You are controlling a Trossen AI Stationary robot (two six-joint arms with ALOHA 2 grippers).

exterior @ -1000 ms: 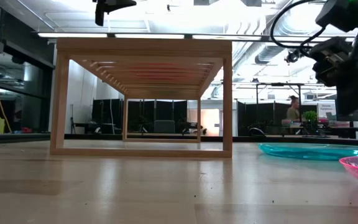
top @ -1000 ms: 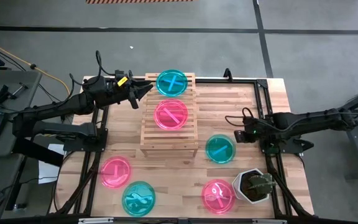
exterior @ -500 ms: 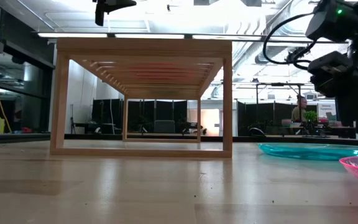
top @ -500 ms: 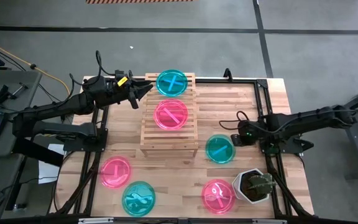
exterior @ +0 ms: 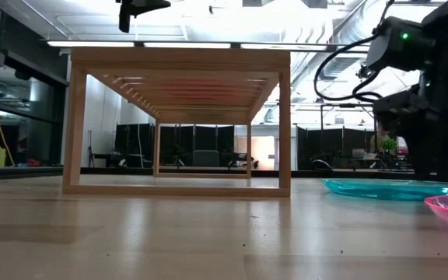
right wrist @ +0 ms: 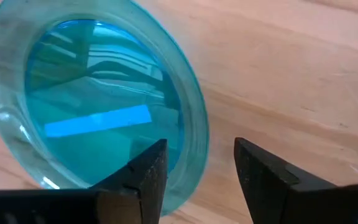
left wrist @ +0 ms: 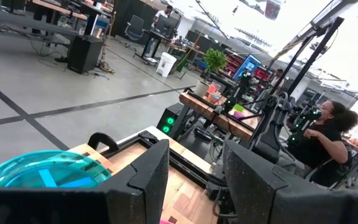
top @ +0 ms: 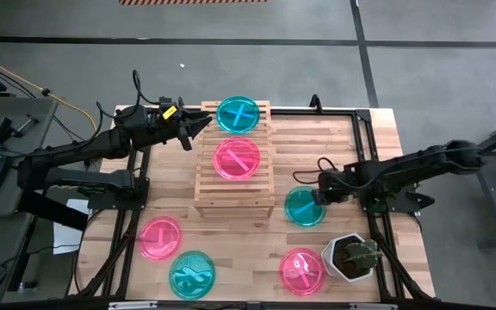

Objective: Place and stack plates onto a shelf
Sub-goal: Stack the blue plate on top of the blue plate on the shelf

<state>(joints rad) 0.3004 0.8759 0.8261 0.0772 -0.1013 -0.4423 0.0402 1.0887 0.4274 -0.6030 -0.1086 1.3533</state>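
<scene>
A robotics lab in an open industrial hall: a grey concrete floor [top: 231, 73] surrounds the pale wooden slatted worktop [top: 317, 146], exposed ceiling ducts [exterior: 341, 66] run overhead, and further equipment-laden workbenches [left wrist: 229, 118] stand beyond, one with a seated person [left wrist: 322, 143].

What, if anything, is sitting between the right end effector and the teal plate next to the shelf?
Nothing visible. The right end effector is open right at the rim of the teal plate, one finger over the plate and the other over bare table. The left end effector waits by the shelf.
</scene>
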